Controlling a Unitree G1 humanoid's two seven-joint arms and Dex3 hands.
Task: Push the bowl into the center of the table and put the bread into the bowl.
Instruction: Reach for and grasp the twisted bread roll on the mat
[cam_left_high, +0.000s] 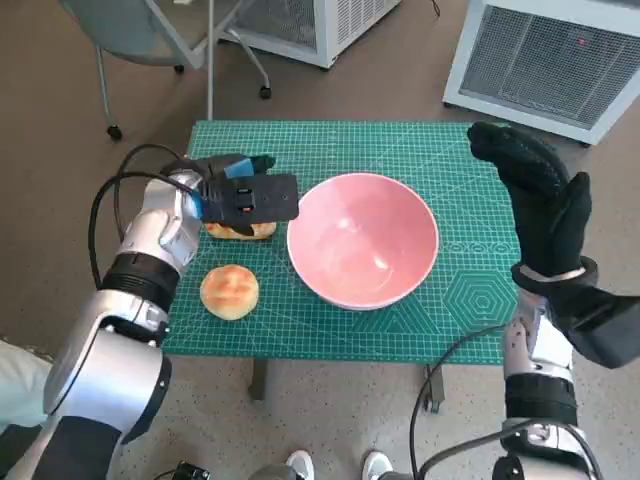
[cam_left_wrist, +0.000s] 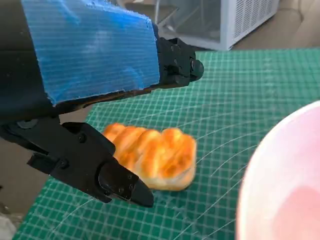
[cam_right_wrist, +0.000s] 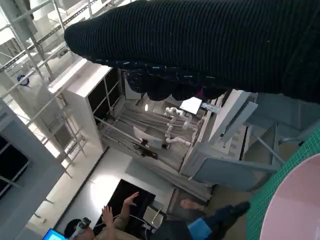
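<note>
The pink bowl (cam_left_high: 365, 240) stands near the middle of the green mat (cam_left_high: 400, 150); its rim also shows in the left wrist view (cam_left_wrist: 290, 185) and the right wrist view (cam_right_wrist: 300, 210). A long golden bread (cam_left_high: 240, 230) lies on the mat just left of the bowl. My left hand (cam_left_high: 245, 198) hovers over it with fingers apart; in the left wrist view the bread (cam_left_wrist: 155, 157) lies between the spread black fingers (cam_left_wrist: 115, 180), and no grip shows. My right hand (cam_left_high: 545, 205) is raised right of the bowl, fingers stretched out and holding nothing.
A round bun (cam_left_high: 230, 290) lies near the table's front left. A chair (cam_left_high: 150, 30) and white slatted units (cam_left_high: 560, 60) stand behind the table. A person's feet (cam_left_high: 300, 465) show at the front edge; a person (cam_right_wrist: 115, 220) appears in the right wrist view.
</note>
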